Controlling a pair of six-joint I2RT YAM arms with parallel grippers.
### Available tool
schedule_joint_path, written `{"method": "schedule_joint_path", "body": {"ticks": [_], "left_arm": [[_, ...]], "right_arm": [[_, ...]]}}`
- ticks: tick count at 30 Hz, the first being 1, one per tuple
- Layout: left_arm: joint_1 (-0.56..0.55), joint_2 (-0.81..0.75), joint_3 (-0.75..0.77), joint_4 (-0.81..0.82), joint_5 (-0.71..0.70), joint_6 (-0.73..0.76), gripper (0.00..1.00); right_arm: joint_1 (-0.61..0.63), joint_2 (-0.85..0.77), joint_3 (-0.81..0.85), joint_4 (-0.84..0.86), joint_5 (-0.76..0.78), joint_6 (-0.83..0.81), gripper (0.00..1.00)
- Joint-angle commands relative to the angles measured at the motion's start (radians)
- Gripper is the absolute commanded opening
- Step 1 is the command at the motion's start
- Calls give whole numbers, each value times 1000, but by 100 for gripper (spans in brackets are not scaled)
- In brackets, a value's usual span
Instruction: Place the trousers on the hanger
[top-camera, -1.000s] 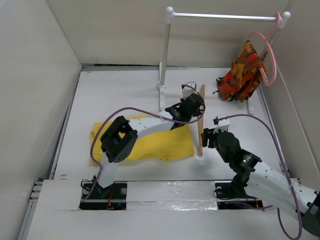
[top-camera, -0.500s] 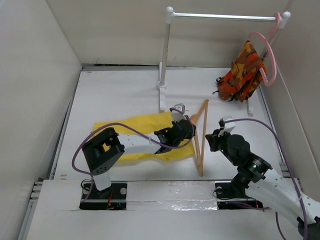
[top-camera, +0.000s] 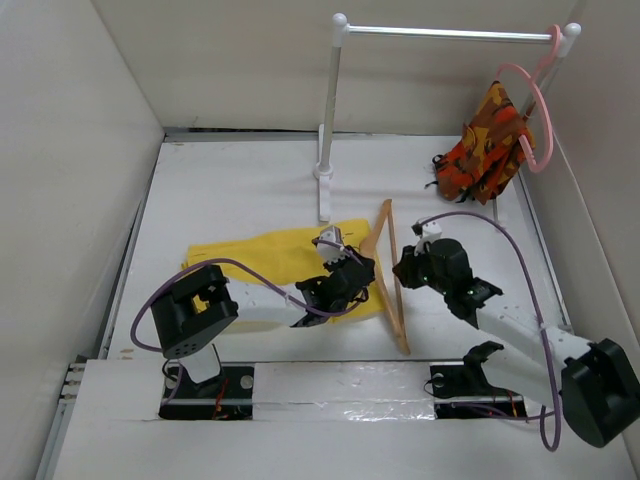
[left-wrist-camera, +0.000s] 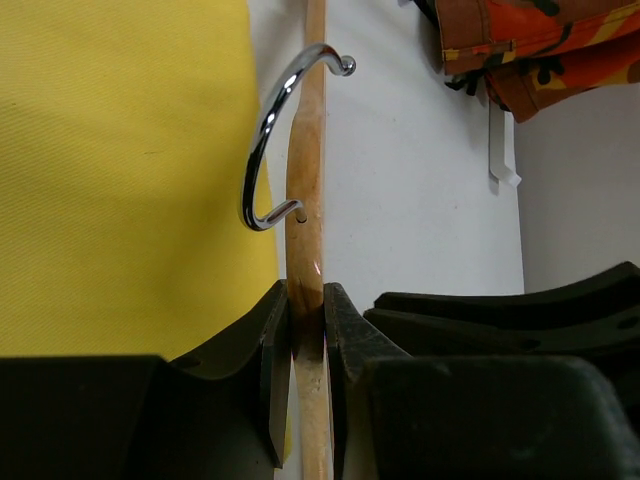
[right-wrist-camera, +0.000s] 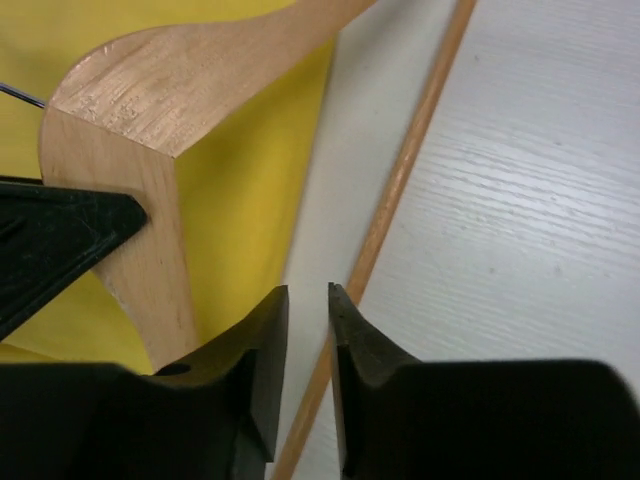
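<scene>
- Within the last second the left arm (top-camera: 262, 300) has drawn back over the cloth towards the arm bases. The hanger (top-camera: 398, 310) has come with it. It stood close to upright near the foot of the rack post (top-camera: 328, 120); now it leans nearer the arm bases, its hook side at the right edge of the trousers (top-camera: 255, 255).
- The right gripper (top-camera: 402, 272) has moved in from the right and sits just beside the hanger's outer side.
- This probably means the hanger is being brought to the cloth, not the cloth to the hanger.
- The trousers lie flat on the tabletop, left of centre, with no cloth over the hanger, so the main step is not yet done.
- The left wrist view shows what the top view cannot. The left gripper (left-wrist-camera: 307, 300) has its jaws clamped on the wooden neck just below the metal hook (left-wrist-camera: 262, 150), with yellow cloth on the hook's side.
- The right wrist view settles the other side. Its jaws stand narrowly apart with nothing between them, and the thin lower bar (right-wrist-camera: 400, 190) slants past beneath one finger.
- Only the top view shows the whole layout: both arms meeting at the hanger and the trousers' full spread.
</scene>
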Motion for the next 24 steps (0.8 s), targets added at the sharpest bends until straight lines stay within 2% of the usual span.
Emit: {"method": "schedule_joint_path", "body": {"ticks": [1,4,9,13,14,20,22,24], "left_arm": [[-3,-36,-24,6,-76,-2,0],[-3,-28,-6,-35,-97,-2,0],[6,-22,-27,-18,-82,10,0],[6,-14,-26,0,-70,33,0],[6,-11,-21,-12,-71,38,0],[26,-4,-43,32,-41,52,0],[26,-4,-57,45,-39,52,0],[26,1,-49,48,-32,58,0]], "right_arm": [[-4,100,58,158,-116,-10,32],[-4,198,67,214,-169,-12,33],[-4,313,86,293,-176,-2,38],[-4,379,102,314,-179,1,44],[-4,389,98,337,-179,10,48],[-4,450,67,382,-130,34,52],[-4,461,56,394,-142,34,52],[-4,462,46,417,-171,40,41]]}}
